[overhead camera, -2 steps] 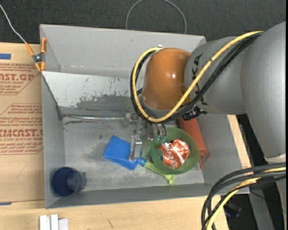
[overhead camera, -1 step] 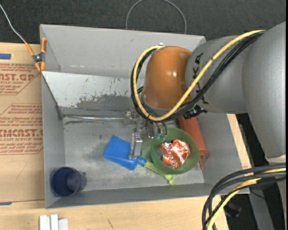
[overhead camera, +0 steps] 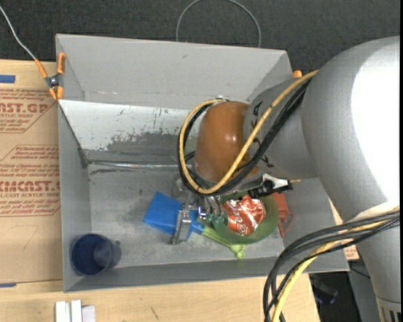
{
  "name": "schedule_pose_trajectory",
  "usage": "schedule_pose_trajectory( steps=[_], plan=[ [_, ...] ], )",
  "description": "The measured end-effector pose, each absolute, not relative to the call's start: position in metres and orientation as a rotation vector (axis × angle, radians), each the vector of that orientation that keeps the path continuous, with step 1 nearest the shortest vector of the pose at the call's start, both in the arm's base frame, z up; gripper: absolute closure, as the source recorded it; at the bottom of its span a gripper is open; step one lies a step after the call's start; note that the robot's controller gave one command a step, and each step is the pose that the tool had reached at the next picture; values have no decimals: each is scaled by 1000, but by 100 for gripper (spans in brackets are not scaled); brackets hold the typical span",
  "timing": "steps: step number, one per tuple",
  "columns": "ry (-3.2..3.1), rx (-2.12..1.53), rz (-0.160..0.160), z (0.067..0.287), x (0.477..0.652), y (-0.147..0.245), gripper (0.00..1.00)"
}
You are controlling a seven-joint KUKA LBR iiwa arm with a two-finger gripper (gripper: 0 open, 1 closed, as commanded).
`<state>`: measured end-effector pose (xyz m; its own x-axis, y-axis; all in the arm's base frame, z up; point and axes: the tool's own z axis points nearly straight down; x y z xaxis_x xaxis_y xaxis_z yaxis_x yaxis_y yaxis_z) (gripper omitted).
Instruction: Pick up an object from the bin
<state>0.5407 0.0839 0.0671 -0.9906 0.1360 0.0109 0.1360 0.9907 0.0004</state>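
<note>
My gripper (overhead camera: 184,225) is low in the bin's front middle, under the arm's orange dome. It sits on the right end of a bright blue block (overhead camera: 161,212) that lies flat on the floor; a bit of blue also shows on the gripper's right side. Just right of the gripper lies a green dish-like thing (overhead camera: 236,239) with a red and white crumpled packet (overhead camera: 244,215) on it. The arm hides part of both.
A dark blue cup (overhead camera: 93,253) lies in the front left corner, well away from the gripper. The arm and its cables cover the bin's right side. The left and back floor are bare scratched metal.
</note>
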Motion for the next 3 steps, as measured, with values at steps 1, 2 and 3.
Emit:
schedule_pose_trajectory(
  steps=[1,2,3],
  plan=[
    [-3129,-329,-6,147,554,91,0],
    [-3112,-319,0,99,519,88,0],
    [-3070,-686,-9,69,541,100,0]
  ],
)
